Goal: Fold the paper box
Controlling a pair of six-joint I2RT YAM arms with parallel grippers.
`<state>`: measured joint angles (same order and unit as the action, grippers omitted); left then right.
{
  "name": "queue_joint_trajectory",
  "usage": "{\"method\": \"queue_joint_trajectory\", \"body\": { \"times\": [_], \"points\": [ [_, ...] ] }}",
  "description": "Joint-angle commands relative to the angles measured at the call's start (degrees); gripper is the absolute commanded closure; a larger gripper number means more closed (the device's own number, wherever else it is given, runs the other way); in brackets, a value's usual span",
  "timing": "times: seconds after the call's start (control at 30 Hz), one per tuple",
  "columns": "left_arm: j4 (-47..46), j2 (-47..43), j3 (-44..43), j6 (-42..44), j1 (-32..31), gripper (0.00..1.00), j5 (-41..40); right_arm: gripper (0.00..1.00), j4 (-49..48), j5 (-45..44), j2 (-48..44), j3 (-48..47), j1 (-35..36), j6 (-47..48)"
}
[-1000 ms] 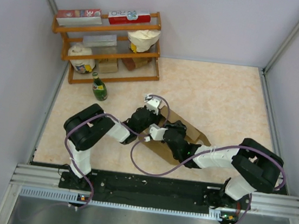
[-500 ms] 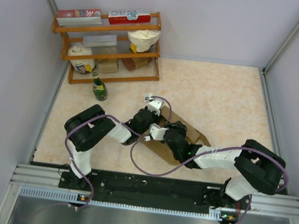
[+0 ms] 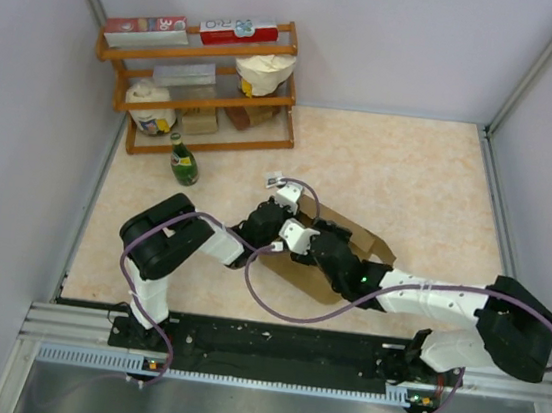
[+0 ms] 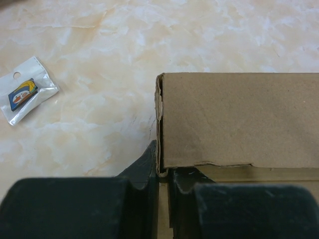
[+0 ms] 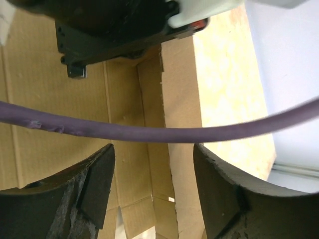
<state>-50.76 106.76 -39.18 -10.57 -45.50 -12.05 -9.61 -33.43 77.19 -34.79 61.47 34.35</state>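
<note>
The plain brown paper box (image 3: 347, 245) lies partly folded on the floor in the middle of the top view. My left gripper (image 4: 164, 172) is shut on the box's thin upright side wall, one finger (image 4: 144, 164) outside it and one inside. The wall and a flat panel (image 4: 239, 119) fill much of the right side of the left wrist view. My right gripper (image 5: 152, 164) is open above the box's inner panels (image 5: 124, 99), holding nothing. The left arm's purple cable (image 5: 149, 133) crosses just in front of the right fingers. In the top view both grippers (image 3: 293, 234) meet at the box's left end.
A wooden shelf (image 3: 210, 88) with printed boxes, a bag and jars stands at the back left, a green bottle (image 3: 184, 163) in front of it. A small plastic packet (image 4: 25, 94) lies on the floor left of the box. Grey walls close the sides.
My right arm has drawn back rightward, lifting its gripper slightly higher over the box's left end beside the left gripper. The left gripper stays clamped on the box wall.
</note>
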Motion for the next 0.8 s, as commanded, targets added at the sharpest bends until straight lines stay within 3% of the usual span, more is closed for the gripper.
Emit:
{"method": "queue_joint_trajectory", "body": {
  "times": [0.0, 0.1, 0.23, 0.4, 0.63, 0.77],
  "points": [
    [-0.65, -0.5, -1.34, -0.07, -0.47, 0.95, -0.43, 0.36, 4.59, 5.03, -6.68, -3.36, 0.93, -6.3],
    [-0.57, -0.68, -1.34, 0.2, -0.47, 0.92, -0.6, 0.33, 6.17, 7.49, -10.82, -3.62, 0.93, -7.8],
    [0.05, -1.46, -1.51, 0.11, -0.56, 0.77, -1.04, 0.33, 5.83, 9.78, -15.83, -3.01, 0.06, -10.08],
    [0.31, -3.13, -1.34, -0.33, -0.56, 0.66, -0.43, 0.33, 2.84, 10.58, -19.17, -0.99, -2.23, -17.02],
    [1.37, -6.82, 0.33, -0.68, -0.47, 0.59, 1.07, 0.33, 0.9, 12.68, -22.08, -1.6, -7.93, -25.28],
    [2.68, -11.12, 2.43, -1.64, -0.65, 0.56, 2.29, 0.35, 0.29, 18.47, -22.26, -2.13, -12.95, -30.73]
  ]
}}
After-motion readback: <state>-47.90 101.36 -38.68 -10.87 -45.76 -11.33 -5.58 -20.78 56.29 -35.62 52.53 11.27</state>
